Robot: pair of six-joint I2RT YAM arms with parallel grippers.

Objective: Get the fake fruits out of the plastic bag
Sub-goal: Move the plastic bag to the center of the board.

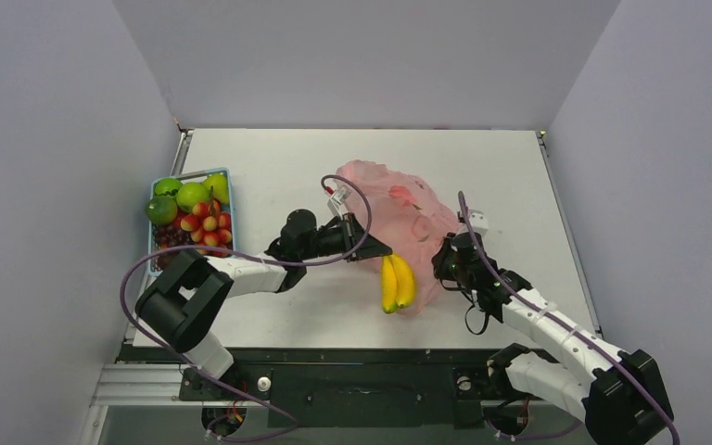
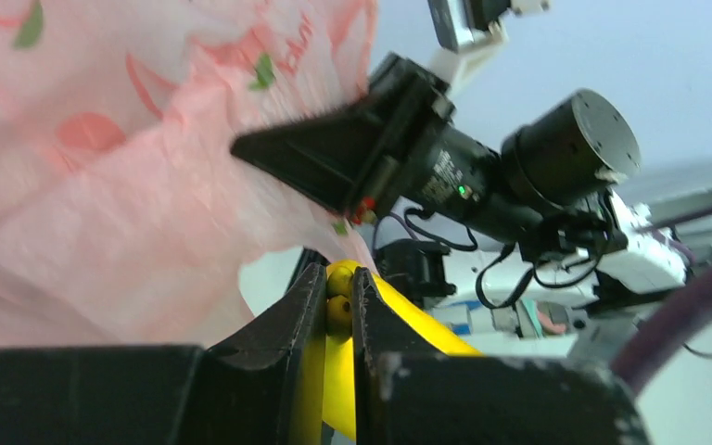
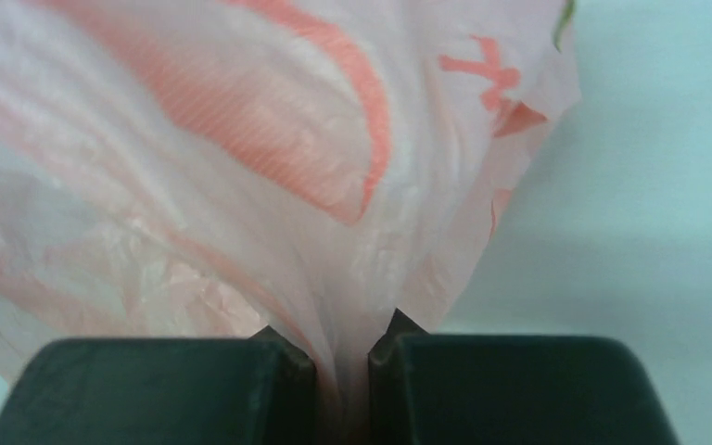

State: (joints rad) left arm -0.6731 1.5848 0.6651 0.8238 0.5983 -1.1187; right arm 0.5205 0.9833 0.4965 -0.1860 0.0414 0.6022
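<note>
Okay, my left gripper (image 2: pixel 338 287) is clamped tight on the bananas (image 1: pixel 397 283), which hang in the air over the near part of the pink bag (image 1: pixel 399 209). My right gripper (image 3: pixel 341 348) pinches a fold of bag, jaws nearly together. Both arms reach inward, forearms low.

The right gripper (image 3: pixel 341 350) pinches, apparently firmly, a plastic bag (image 3: pixel 195 167) fold.

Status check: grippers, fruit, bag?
Reporting: left gripper shut on bananas, right gripper shut on pink bag. Bananas hang in the air over bag's near part. No obstruction seen.
</note>
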